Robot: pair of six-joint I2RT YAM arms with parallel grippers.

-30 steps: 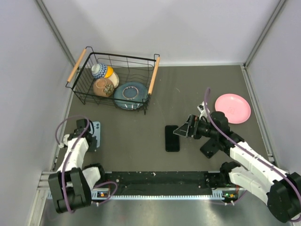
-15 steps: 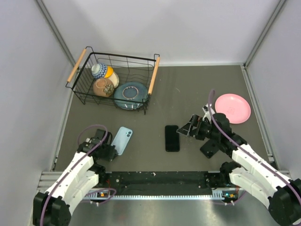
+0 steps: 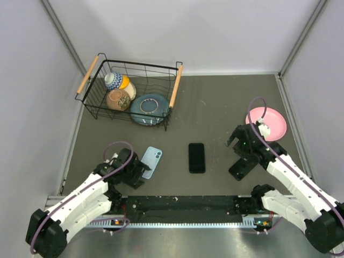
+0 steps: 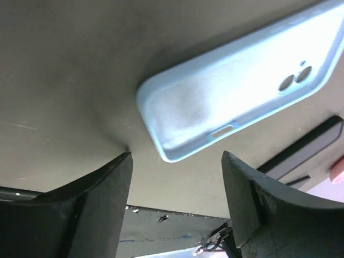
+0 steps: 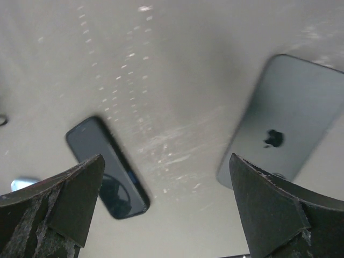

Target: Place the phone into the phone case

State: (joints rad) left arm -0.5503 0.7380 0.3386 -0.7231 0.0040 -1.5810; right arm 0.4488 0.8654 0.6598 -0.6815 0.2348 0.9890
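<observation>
Pale blue phone case (image 3: 151, 162) flat on the table (image 3: 215, 102), just off the tips of the left fingers (image 4: 80, 215), spread and holding nothing. Black phone (image 3: 196, 157) lying apart, to its right. Right fingers (image 5: 54, 204) spread wide too, empty, near a pink plate (image 3: 266, 123).

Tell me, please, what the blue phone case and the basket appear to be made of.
Phone case: probably soft silicone or matte plastic; its pale blue inside looks dull, with rounded moulded edges. Basket: thin black wire, likely coated metal, with light wooden-looking handles.
</observation>
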